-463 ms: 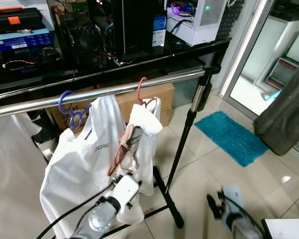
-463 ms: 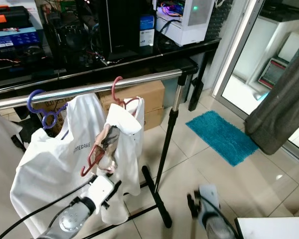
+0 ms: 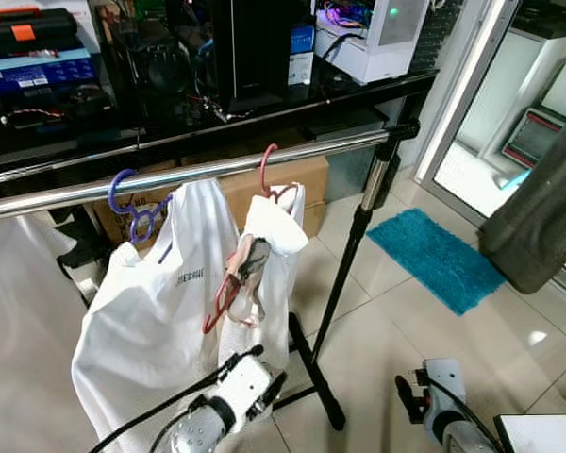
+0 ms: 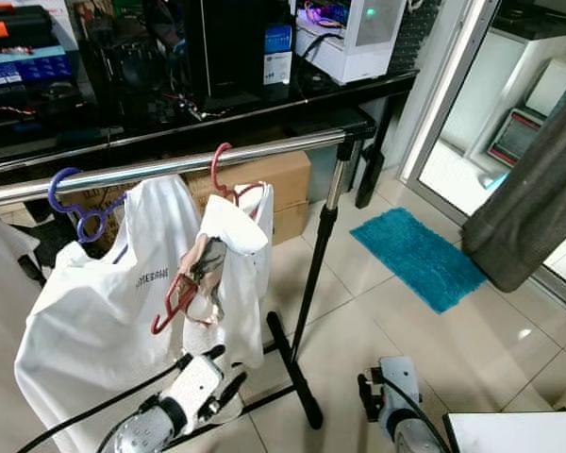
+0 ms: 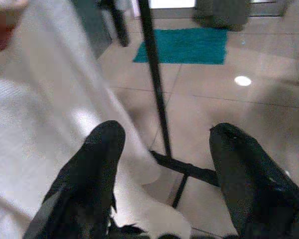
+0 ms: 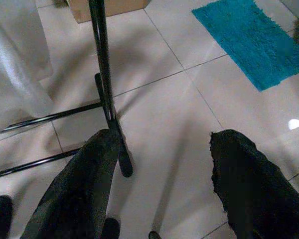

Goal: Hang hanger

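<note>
A red hanger (image 3: 266,172) hooks over the chrome rail (image 3: 208,172) of a clothes rack, with a white garment (image 3: 275,236) bunched on it and a second red hanger (image 3: 222,300), its hook pointing down, below it. Beside it a purple hanger (image 3: 132,206) carries a white shirt (image 3: 156,321). My left gripper (image 3: 266,370) is low, in front of the lower part of the hanging garments, open and empty; in its wrist view (image 5: 164,149) white cloth lies beside one finger. My right gripper (image 3: 410,392) is held well above the floor, right of the rack's post, and is also open (image 6: 164,149).
The rack's black post (image 3: 347,269) and floor foot (image 3: 316,377) stand between my arms. Behind the rail are a black desk (image 3: 340,99) with computers and a cardboard box (image 3: 297,184). A teal rug (image 3: 439,255) and a grey curtain (image 3: 547,217) are on the right.
My left gripper has moved slightly away from the lower red hanger. The right gripper, blurred before, now holds still well above the floor.
</note>
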Motion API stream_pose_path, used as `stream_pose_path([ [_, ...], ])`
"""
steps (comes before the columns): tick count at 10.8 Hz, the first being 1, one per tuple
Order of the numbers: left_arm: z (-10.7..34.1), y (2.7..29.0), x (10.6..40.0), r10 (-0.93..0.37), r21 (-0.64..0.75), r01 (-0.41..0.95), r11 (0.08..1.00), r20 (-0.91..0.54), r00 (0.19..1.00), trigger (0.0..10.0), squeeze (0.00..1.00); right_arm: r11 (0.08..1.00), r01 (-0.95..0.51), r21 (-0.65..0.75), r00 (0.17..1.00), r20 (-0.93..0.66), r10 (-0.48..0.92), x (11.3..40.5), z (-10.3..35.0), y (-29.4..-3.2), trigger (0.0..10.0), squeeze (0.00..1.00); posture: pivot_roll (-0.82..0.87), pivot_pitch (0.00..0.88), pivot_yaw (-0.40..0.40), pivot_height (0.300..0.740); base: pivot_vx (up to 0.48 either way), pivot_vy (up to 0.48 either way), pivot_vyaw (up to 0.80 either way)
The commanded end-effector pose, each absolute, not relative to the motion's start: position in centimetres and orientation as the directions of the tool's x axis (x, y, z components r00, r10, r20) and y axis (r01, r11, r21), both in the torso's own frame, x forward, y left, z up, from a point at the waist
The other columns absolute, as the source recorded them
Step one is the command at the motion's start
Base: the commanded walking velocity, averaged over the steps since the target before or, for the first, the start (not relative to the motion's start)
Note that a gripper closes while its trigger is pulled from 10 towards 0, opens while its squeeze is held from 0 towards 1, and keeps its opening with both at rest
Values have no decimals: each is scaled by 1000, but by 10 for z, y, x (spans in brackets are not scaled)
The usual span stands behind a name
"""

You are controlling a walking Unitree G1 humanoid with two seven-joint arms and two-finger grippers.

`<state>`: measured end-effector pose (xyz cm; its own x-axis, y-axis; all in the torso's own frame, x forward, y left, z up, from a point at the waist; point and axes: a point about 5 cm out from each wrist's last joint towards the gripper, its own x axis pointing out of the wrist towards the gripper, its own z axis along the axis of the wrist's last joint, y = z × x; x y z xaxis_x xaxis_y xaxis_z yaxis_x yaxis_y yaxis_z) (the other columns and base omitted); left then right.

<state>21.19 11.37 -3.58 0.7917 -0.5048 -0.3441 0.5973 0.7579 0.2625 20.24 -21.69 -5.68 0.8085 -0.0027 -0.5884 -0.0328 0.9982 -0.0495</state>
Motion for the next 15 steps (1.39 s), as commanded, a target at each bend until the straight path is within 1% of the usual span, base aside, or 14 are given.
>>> stream_pose_path([
  [1, -35, 120, 215, -423, 289, 515, 807, -326, 846, 10000, 1000, 997, -15, -78, 819, -573, -33, 211, -49, -230, 10000, 0, 99, 66, -60, 740, 0, 0, 0],
  [2, -33, 130, 218, -335, 290, 420, 860, -299, 894, 10000, 1000, 997, -19, -79, 822, -569, -30, 213, -48, -230, 10000, 0, 103, 65, -66, 740, 0, 0, 0],
  [3, -27, 142, 221, -260, 305, 326, 895, -236, 936, 10000, 0, 996, -35, -81, 819, -573, -18, 213, -48, -229, 10000, 0, 113, 67, -73, 740, 0, 0, 0],
  [5, -22, 151, 220, -196, 343, 245, 907, -171, 966, 10000, 0, 995, -55, -84, 809, -587, -5, 210, -51, -227, 10000, 0, 124, 71, -80, 740, 0, 0, 0],
  [7, -19, 158, 225, -143, 350, 192, 917, -161, 977, 10000, 0, 995, -60, -84, 806, -591, -1, 210, -51, -226, 10000, 0, 123, 69, -83, 740, 0, 0, 0],
  [8, -15, 163, 241, -147, 345, 209, 915, -197, 969, 10000, 0, 994, -69, -85, 809, -588, 6, 213, -50, -225, 10000, 0, 125, 64, -89, 740, 0, 0, 0],
  [10, -3, 159, 267, -207, 347, 283, 894, -241, 948, 10000, 0, 994, -68, -90, 815, -579, 3, 219, -46, -225, 10000, 0, 118, 49, -84, 740, 0, 0, 0],
  [11, -2, 151, 271, -265, 342, 346, 874, -262, 928, 10000, 0, 994, -60, -92, 817, -576, -4, 220, -46, -225, 10000, 0, 103, 34, -74, 740, 0, 0, 0],
  [13, -5, 125, 268, -408, 326, 495, 805, -302, 862, 10000, 0, 995, -36, -88, 820, -572, -21, 219, -46, -225, 10000, 0, 87, 21, -62, 740, 0, 0, 0],
  [15, -11, 112, 260, -472, 322, 567, 758, -330, 818, 10000, 0, 995, -24, -95, 813, -581, -36, 215, -49, -226, 10000, 0, 81, 19, -58, 740, 0, 0, 0],
])
